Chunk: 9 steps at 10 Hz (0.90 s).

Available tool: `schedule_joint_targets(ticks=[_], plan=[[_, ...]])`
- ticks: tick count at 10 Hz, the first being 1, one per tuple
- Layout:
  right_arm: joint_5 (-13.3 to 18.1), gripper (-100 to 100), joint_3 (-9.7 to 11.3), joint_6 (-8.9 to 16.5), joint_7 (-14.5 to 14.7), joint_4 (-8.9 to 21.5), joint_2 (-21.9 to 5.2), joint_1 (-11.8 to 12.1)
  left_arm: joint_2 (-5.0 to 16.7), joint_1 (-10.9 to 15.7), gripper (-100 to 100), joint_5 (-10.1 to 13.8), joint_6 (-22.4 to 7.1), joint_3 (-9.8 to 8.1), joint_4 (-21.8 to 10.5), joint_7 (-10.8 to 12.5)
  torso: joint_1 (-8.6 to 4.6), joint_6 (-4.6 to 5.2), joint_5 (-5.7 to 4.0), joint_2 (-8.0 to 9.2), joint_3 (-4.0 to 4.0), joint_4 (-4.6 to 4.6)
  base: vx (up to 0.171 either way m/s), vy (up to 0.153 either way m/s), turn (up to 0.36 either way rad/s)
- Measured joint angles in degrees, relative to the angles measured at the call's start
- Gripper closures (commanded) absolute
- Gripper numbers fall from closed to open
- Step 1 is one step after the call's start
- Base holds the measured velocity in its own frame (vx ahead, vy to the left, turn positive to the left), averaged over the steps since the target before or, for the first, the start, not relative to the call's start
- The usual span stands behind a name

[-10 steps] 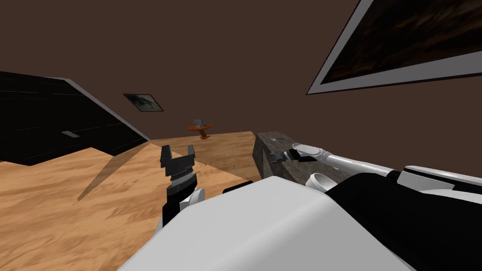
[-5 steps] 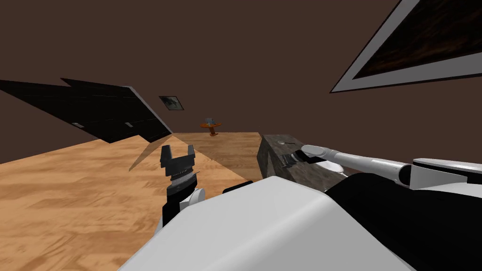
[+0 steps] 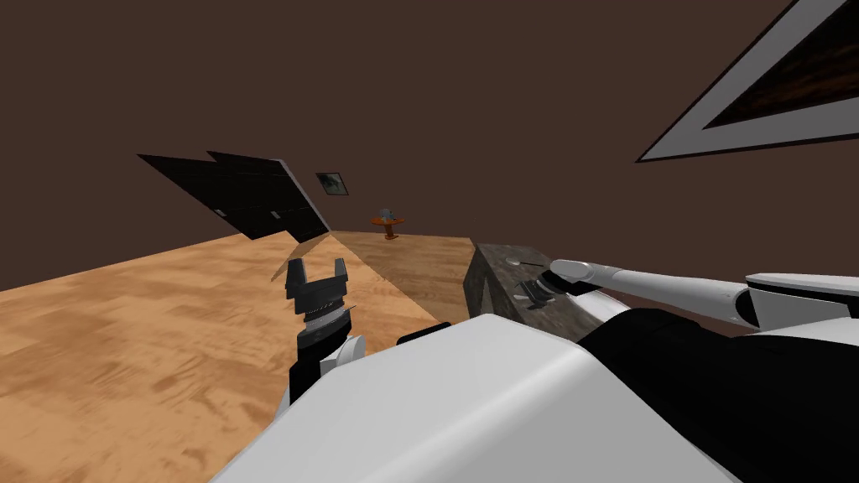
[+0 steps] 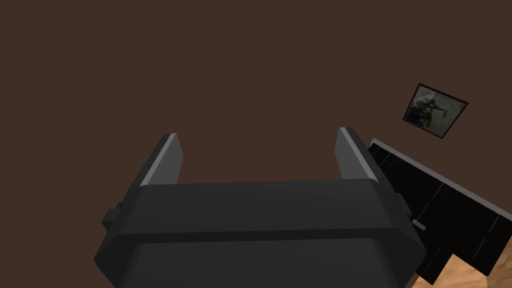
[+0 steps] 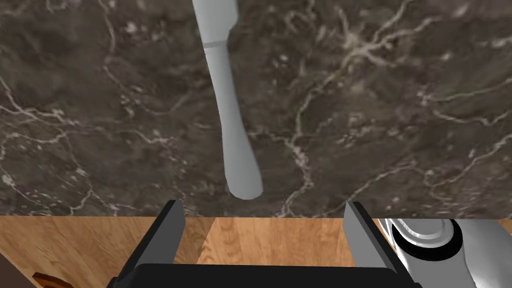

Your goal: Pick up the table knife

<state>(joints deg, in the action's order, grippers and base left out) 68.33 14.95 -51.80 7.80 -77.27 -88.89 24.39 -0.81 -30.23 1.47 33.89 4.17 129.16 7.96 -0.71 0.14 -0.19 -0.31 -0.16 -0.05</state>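
Note that the whole head view has swung over the last second. This is the robot's own turn, not a move of the room. Over the same interval the right arm has swung to the right and drawn back a little toward the body.

1. Right gripper [image 5: 265, 225]: the fingers stand wide apart and hold nothing. It hangs over the near edge of the counter, with wood floor [image 5: 240, 240] below the fingers.
2. Table knife [image 5: 227, 107]: it lies flat on the counter top, handle end toward the right gripper and blade pointing away. The handle end sits just ahead of the gap between the fingers, not yet between them.
3. Left gripper [image 3: 317, 281]: it is raised in front of the chest, well apart from the counter. Its fingers are spread wide and empty.

Treat the approach as nearly done. The grasp itself is not begun. You should expect the next move to carry the fingers forward and down astride the handle.

Containers: the table knife rests bare on the stone, in no tray or holder. A small orange table [image 3: 387, 222] far off carries something too small to identify.
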Motion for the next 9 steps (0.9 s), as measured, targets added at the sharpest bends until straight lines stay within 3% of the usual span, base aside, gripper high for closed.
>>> schedule_joint_targets(ticks=[2,4,5,6,9], plan=[[1.5,-100,1.0,0.0,0.4,1.4,-1.3,0.9,0.0,0.0,0,0.0,0.0,0.0,0.0,0.0,0.13,0.05,0.02,0.0,0.01,0.01,-0.003,-0.047,0.082],[2.6,-100,1.9,-1.9,2.2,4.4,-2.1,0.9,0.0,0.0,0,0.0,0.0,0.0,0.0,0.0,0.2,-0.01,0.05,-0.01,0.0,0.0,-0.007,-0.047,0.161],[2.7,0,2.0,-2.0,2.4,4.6,-2.2,1.0,0.0,0.0,0,0.0,0.0,0.0,0.0,0.0,0.27,0.06,0.05,-0.01,0.0,0.01,0.0,-0.006,-0.01],[2.7,-100,2.0,-2.0,2.4,4.6,-2.2,1.0,0.0,0.0,0,0.0,0.0,0.0,0.0,0.0,0.37,0.05,0.07,-0.01,0.0,0.0,0.039,0.015,-0.047],[0.9,-100,2.3,-1.0,6.4,6.6,-1.4,2.3,0.0,0.0,0,0.0,0.0,0.01,0.0,0.0,0.61,0.04,0.13,-0.28,-0.15,-0.06,0.072,0.049,-0.044]])
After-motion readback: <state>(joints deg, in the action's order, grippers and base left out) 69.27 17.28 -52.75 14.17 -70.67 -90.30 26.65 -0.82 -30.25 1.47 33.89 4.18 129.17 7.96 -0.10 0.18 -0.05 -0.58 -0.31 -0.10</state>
